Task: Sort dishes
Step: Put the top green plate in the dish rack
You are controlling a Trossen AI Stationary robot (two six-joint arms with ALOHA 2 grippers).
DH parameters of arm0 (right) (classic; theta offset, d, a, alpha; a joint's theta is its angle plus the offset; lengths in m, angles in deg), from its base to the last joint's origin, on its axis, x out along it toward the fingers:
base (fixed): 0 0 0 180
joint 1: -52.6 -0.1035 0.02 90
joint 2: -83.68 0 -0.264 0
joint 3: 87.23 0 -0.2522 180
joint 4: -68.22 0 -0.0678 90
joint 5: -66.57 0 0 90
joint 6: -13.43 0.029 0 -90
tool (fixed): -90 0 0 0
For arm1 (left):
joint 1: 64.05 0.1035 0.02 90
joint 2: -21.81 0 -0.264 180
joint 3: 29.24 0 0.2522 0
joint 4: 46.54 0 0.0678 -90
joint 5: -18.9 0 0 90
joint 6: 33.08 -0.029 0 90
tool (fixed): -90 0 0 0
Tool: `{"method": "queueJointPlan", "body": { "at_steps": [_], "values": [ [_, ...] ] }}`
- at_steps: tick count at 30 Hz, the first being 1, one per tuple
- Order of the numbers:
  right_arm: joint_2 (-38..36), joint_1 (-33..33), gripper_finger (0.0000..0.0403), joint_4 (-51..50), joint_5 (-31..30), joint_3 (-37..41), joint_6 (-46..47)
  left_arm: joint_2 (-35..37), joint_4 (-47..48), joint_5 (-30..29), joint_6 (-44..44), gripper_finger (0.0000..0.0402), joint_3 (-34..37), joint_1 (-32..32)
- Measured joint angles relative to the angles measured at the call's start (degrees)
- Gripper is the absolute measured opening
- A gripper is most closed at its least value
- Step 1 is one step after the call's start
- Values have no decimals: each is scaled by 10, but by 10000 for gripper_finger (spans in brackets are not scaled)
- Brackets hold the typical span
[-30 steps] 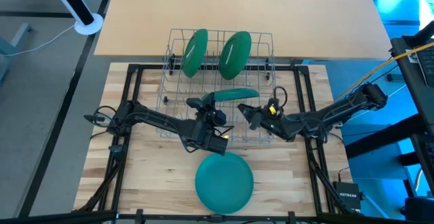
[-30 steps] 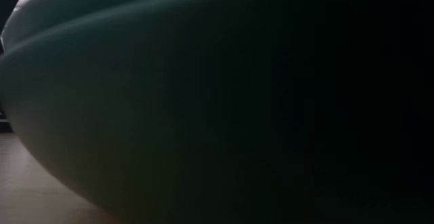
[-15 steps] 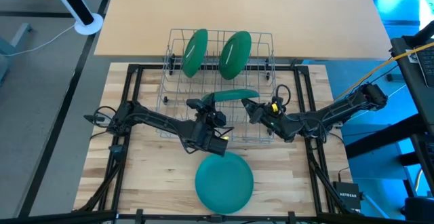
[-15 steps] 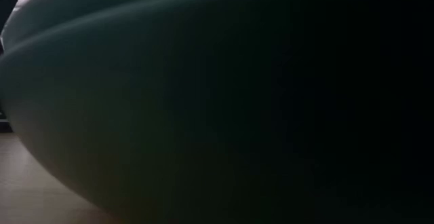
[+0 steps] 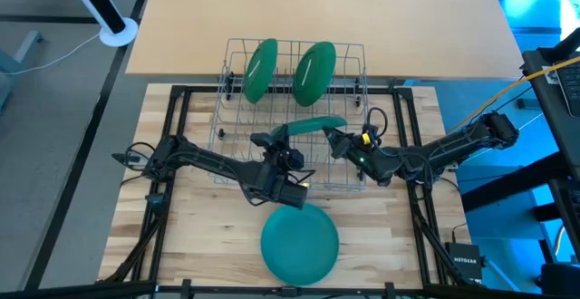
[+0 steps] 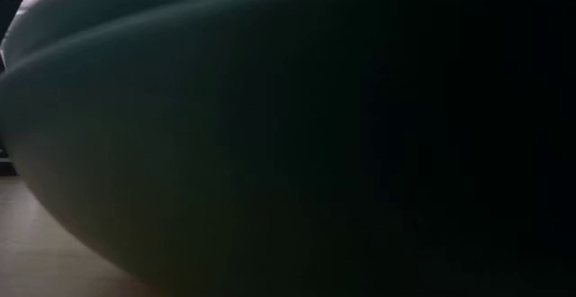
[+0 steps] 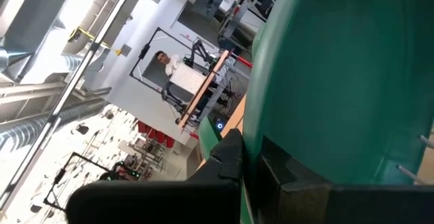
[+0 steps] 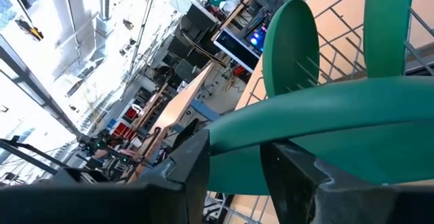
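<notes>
Two dark green plates (image 5: 260, 69) (image 5: 314, 72) stand on edge in the far row of the wire rack (image 5: 227, 63). A third plate (image 5: 313, 125) is on edge over the rack's near half, showing from above as a thin band. My left gripper (image 5: 272, 138) is shut on its left end. My right gripper (image 5: 329, 138) is open at its right end, where the rim (image 8: 237, 149) shows between the fingers. Another teal plate (image 5: 300, 242) lies flat on the table near the front edge and fills the low view (image 6: 315, 153). My left gripper pinches the held plate's rim at its left end (image 7: 271, 132), one finger (image 7: 230, 157) on each face. It comes at the plate from the table's near left side. The plate stands on edge over the rack; I cannot tell whether its lower edge rests on the wires. My right gripper has the plate's rim between its fingers (image 8: 196, 159), but I cannot tell whether they touch it.
The rack's wire prongs and walls (image 5: 358, 177) are below both grippers. A black frame (image 5: 181, 95) borders the wooden table top. The flat plate lies just in front of the left arm's wrist. A person shows far off in the room (image 7: 161, 58).
My right gripper has moved toward the table's far edge, up to the right end of the held plate. The left gripper and the plate have kept still.
</notes>
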Motion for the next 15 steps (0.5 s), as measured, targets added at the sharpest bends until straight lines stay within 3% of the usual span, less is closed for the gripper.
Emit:
{"method": "queueJointPlan", "body": {
  "at_steps": [15],
  "values": [
    [0, 0, 136, 34, -23, -1, 48, 1, -90, -7, -67, 0, 4, -3]
  ]
}}
